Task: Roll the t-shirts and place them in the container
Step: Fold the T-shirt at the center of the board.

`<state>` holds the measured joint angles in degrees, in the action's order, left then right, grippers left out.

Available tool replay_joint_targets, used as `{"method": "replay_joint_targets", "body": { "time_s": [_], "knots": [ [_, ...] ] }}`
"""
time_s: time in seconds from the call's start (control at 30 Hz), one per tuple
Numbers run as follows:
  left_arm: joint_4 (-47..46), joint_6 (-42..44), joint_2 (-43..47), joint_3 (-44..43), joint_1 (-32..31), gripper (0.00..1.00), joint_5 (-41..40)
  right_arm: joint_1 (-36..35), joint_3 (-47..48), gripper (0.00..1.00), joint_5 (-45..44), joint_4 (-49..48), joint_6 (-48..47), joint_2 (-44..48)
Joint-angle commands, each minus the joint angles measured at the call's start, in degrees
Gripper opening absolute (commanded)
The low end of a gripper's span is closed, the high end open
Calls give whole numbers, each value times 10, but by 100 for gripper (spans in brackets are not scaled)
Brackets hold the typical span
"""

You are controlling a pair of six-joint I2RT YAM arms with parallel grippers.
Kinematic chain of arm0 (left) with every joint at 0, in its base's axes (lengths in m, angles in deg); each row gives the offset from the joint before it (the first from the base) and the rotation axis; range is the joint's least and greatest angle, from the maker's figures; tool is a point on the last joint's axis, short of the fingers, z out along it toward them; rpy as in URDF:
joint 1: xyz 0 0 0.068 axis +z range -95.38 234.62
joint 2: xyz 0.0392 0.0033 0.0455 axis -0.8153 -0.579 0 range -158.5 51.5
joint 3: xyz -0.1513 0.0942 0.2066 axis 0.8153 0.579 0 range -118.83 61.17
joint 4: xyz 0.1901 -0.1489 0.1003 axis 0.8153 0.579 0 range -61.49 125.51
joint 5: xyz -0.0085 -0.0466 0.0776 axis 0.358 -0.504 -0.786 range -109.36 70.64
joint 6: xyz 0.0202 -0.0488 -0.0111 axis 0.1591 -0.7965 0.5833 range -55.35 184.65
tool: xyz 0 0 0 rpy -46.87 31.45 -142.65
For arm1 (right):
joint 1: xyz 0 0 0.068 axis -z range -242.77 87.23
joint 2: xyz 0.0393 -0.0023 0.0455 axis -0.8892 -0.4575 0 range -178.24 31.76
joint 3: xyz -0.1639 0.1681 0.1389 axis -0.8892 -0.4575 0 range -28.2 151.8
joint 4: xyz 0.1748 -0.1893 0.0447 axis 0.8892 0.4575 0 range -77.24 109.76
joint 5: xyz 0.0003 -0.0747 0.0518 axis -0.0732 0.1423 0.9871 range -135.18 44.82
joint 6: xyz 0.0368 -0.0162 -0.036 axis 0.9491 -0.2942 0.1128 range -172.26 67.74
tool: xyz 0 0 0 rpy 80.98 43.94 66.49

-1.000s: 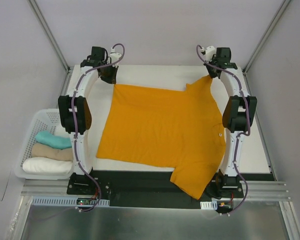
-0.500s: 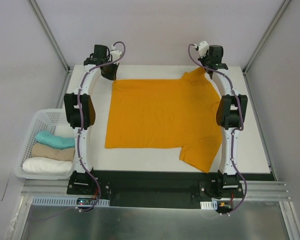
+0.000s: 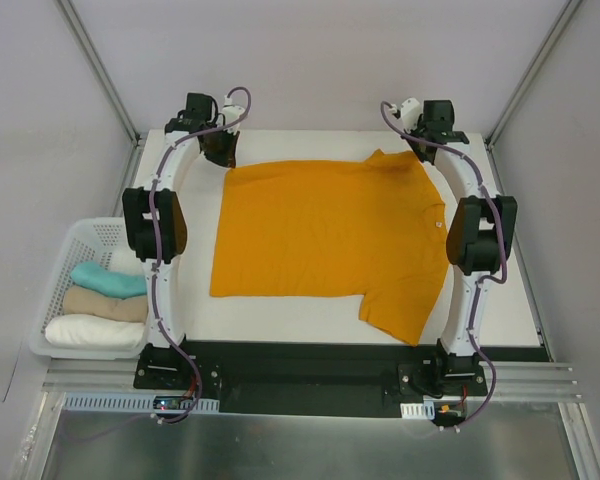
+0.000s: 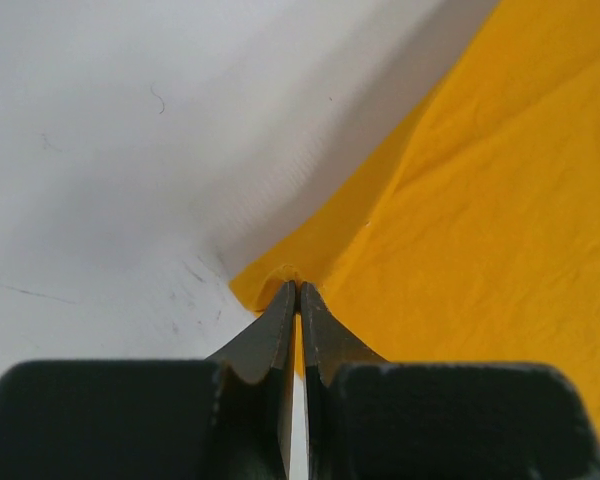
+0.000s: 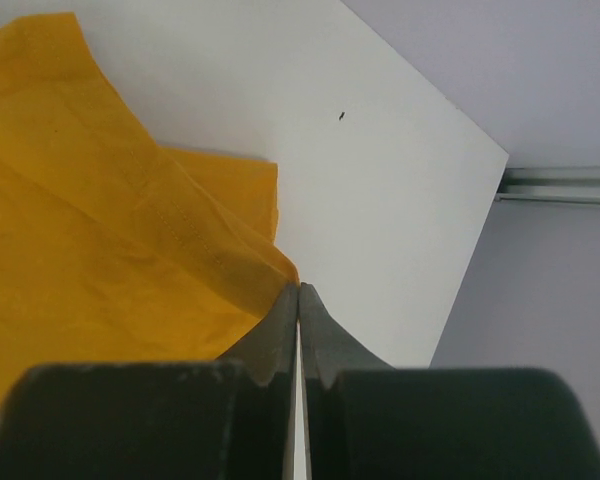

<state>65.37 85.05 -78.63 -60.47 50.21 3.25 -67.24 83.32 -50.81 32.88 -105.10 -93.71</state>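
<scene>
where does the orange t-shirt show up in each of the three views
top external: t-shirt spread flat mid-table, between the two arms.
left wrist: t-shirt fills the right side, one corner pinched in the left gripper.
right wrist: t-shirt fills the left side, one corner pinched in the right gripper.
shared landmark: the white table under it, in all three views.

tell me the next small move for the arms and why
Probably keep both shut and bring the held edge toward the front and down: the left gripper and right gripper are each shut on a far-edge corner of the orange t-shirt, which lies spread nearly flat on the table, so rolling can start.
</scene>
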Motion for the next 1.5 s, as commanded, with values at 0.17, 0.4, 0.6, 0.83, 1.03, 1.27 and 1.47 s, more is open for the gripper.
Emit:
{"method": "replay_joint_targets", "body": {
  "time_s": [0.17, 0.4, 0.6, 0.83, 1.03, 1.27, 1.47],
  "knots": [
    [10, 47, 79, 28, 4, 0, 8, 2, -59, 1, -16, 70, 12, 101],
    [10, 88, 106, 68, 4, 0, 3, 3, -72, 1, -18, 125, 39, 131],
    [9, 102, 108, 79, 4, 0, -2, 1, -113, 1, -19, 161, 84, 175],
    [10, 102, 106, 74, 4, 0, 5, 0, -148, 1, -18, 179, 100, 229],
    [10, 119, 108, 77, 4, 0, -7, 1, -156, 1, -7, 202, 110, 245],
    [10, 140, 116, 91, 4, 0, -8, -4, -177, 1, 3, 232, 135, 271],
    [13, 155, 130, 127, 4, 0, -8, -3, -213, 1, 2, 241, 132, 298]
  ]
}}
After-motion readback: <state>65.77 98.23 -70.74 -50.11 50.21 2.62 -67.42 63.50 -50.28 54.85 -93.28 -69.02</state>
